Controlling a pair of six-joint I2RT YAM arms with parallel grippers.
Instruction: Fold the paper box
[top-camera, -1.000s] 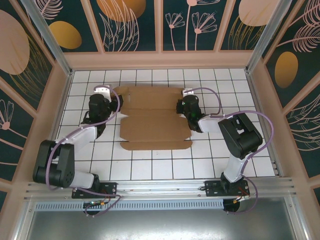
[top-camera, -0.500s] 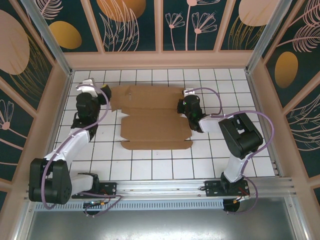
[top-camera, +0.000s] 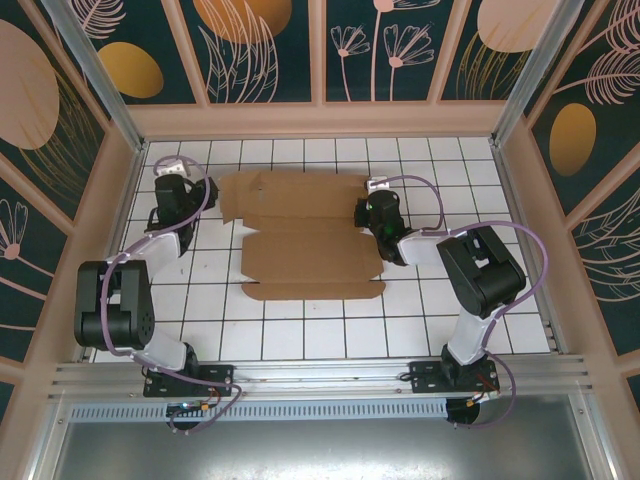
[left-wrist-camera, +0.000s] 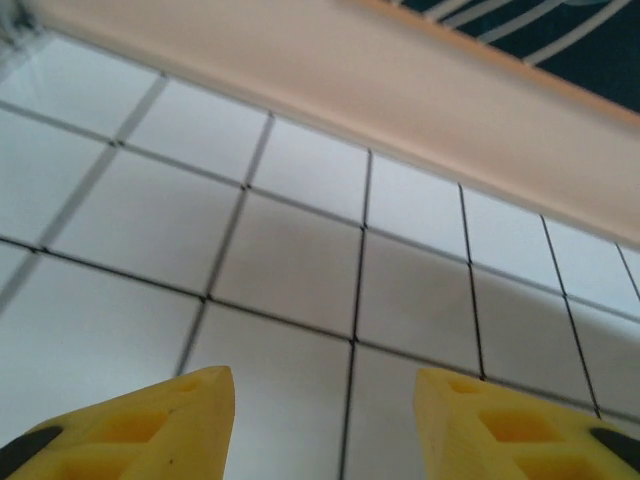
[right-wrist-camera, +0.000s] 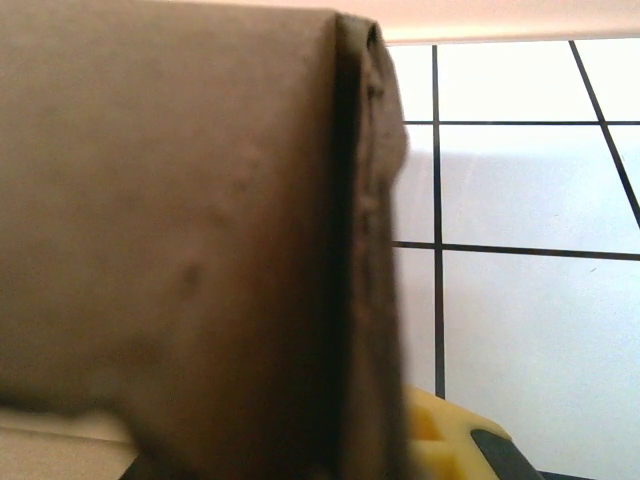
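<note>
Cardboard lies partly raised on the white tiled table (top-camera: 300, 330) — the paper box (top-camera: 310, 245), unfolded, sits mid-table toward the far side. I see the right gripper (top-camera: 373, 192) at the sheet's far right edge, clamped onto a flap. From its wrist camera the brown flap (right-wrist-camera: 180, 230) sits close against the lens, one yellow finger (right-wrist-camera: 445, 435) just below it. My left gripper (left-wrist-camera: 325, 385) hangs over bare tiles at the far left, close to the box — fingers parted, holding nothing.

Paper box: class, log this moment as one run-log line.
box: unfolded on table | left end effector: open, empty | right end effector: shut on box edge
</note>
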